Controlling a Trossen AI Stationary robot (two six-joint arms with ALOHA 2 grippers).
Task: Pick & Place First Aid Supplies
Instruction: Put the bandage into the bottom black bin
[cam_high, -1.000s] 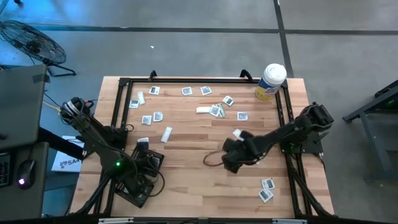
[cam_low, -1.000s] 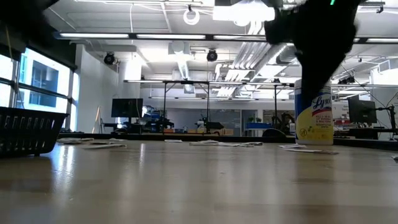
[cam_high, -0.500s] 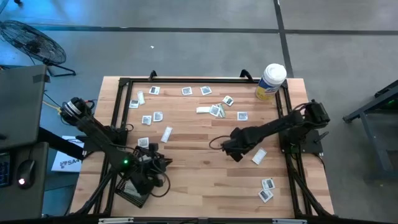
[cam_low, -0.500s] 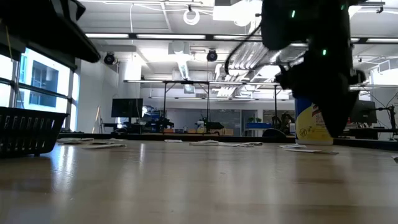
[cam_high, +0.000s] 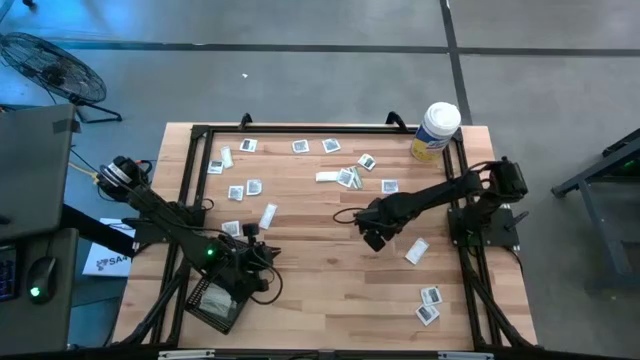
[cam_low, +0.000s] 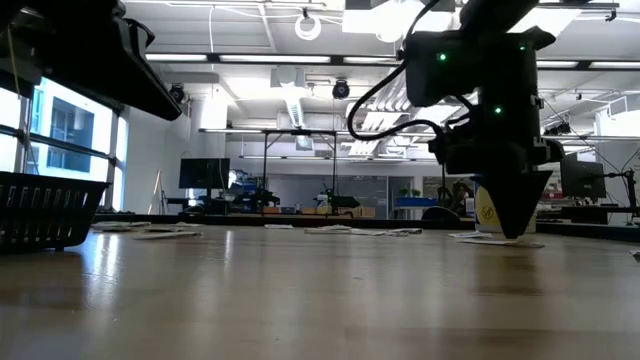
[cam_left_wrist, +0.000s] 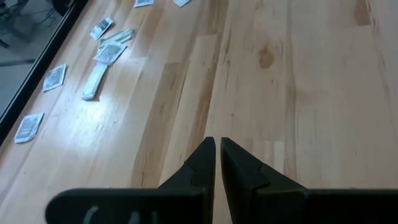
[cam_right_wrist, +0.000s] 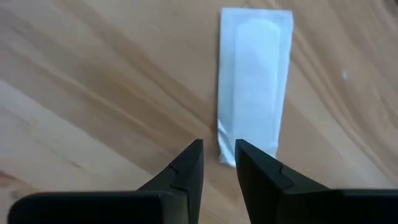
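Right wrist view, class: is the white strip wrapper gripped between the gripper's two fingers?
No. The white strip wrapper lies flat on the wooden table, just beyond the right gripper, whose narrow gap is empty.

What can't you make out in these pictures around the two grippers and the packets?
- Print on the small packets: too small in the high view.
- What lies in the black tray: partly covered by the left arm in the high view.
- Strip wrapper: in the right wrist view the right gripper covers its near end, so contact is unclear.
- Canister: mostly hidden behind the right arm in the low view.
- Left gripper: shut over bare wood.
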